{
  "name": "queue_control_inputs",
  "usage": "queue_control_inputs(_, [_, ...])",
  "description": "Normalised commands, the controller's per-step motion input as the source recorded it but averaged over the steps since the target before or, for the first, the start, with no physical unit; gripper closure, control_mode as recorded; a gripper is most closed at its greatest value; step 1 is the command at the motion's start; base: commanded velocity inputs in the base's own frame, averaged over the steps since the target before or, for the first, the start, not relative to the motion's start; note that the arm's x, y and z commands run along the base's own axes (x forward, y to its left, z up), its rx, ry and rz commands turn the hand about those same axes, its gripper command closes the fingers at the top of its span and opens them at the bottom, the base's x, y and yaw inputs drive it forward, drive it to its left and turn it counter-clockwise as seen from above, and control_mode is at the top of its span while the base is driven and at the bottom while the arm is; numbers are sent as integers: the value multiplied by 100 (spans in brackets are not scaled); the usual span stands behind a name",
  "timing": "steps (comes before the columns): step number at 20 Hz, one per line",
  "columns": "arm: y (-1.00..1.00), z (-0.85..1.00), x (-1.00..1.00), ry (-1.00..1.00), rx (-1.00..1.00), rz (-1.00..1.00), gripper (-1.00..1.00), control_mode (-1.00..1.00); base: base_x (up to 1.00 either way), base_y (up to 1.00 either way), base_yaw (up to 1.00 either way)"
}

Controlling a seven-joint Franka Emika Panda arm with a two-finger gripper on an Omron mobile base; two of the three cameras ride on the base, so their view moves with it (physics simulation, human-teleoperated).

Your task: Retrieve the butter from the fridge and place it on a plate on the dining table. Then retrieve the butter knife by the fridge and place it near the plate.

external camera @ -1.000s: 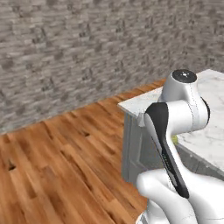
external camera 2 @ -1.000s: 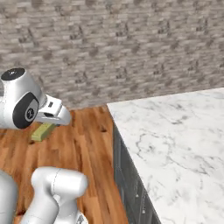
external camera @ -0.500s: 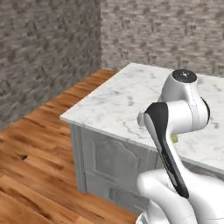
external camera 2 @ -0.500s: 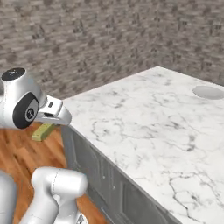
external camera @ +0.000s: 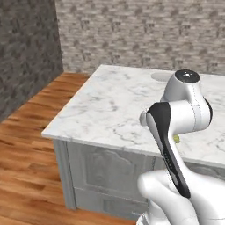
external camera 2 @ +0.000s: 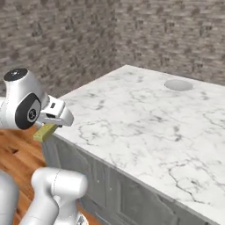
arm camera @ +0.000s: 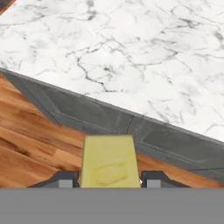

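Observation:
The yellow butter (arm camera: pixel 109 162) sticks out between my two dark fingertips (arm camera: pixel 65 180), and my gripper (arm camera: pixel 109 180) is shut on it. In the right base view the gripper (external camera 2: pixel 52 121) holds the butter (external camera 2: pixel 45 132) just off the near corner of the dining table (external camera 2: pixel 140 118), above the wood floor. A sliver of the butter (external camera: pixel 177 139) peeks from behind the arm in the left base view. The round light plate (external camera 2: pixel 179 85) lies flat near the far side of the marble top; it is also faint at the back of the dining table (external camera: pixel 114 105), as the plate (external camera: pixel 163 75).
The table's grey base (arm camera: pixel 131 127) and its edge run across the hand view just ahead of the butter. Wood floor (external camera: pixel 26 149) lies to the left of the island. Stone-brick walls (external camera: pixel 132 35) close the room behind it.
The whole picture has shifted: the base has driven and turned, so the dining table now sits closer and squarer in view. The butter stays in the gripper, held as before.

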Motion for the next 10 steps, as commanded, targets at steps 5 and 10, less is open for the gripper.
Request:
queue_control_inputs(5, [0,0,0,0,0,0,100,100,5,88,-40])
queue_control_inputs(10, [0,0,0,0,0,0,100,100,0,100,-46])
